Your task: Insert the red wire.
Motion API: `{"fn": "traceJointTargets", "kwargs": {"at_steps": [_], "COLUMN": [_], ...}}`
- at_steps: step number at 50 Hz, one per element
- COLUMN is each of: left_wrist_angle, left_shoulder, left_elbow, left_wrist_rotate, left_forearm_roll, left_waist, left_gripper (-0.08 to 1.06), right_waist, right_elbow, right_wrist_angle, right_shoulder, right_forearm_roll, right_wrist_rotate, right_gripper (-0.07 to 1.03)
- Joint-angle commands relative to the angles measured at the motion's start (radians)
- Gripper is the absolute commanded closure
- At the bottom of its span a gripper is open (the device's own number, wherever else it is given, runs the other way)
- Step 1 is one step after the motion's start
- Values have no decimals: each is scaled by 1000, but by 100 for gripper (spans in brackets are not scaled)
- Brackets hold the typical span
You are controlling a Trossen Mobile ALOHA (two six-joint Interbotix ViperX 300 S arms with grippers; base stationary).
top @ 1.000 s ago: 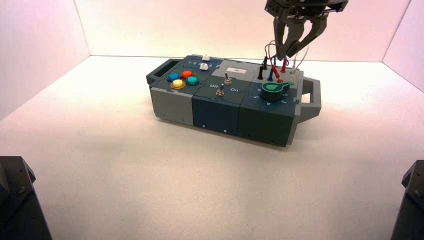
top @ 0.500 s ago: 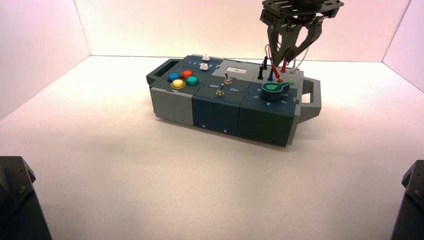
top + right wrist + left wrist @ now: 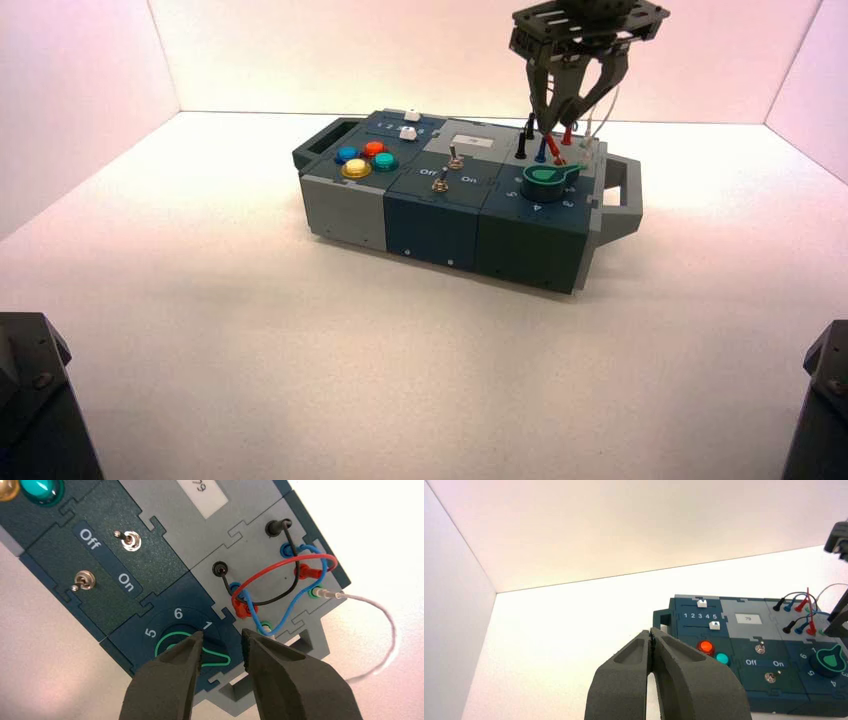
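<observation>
We see metal toggle switches with a shiny, silvery finish and threaded-looking collars. We note a box with a smooth plastic look and a matt surface in its dark blue and grey sections. Its buttons look like glossy, translucent plastic. We find the red wire sheathed in smooth, slightly shiny material. The knob looks like smooth plastic. We observe matt black fingers on the right gripper. The tabletop appears matt.

Robot lab, perhaps: pale-walled bay, switch-and-wire test box.
</observation>
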Motion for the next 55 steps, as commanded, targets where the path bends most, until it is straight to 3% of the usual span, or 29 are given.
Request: {"fn": "traceJointTargets", "kwargs": {"at_steps": [1,55], "left_wrist_angle": [-11,-12], "left_shoulder": [-2,-23], "left_elbow": [-34,-34], "left_wrist_rotate": [-2,-3], "left_forearm_roll": [-2,-3], "left_waist": [6,6], "left_gripper": [101,101], "right_waist": [5,0], "right_elbow": [-34,-74], "right_wrist_angle": [-5,-5], "right_shoulder": [-2,44], "right_forearm_roll": [-5,-26], "right_wrist_rotate": [-5,8], "right_gripper": [55,64]}}
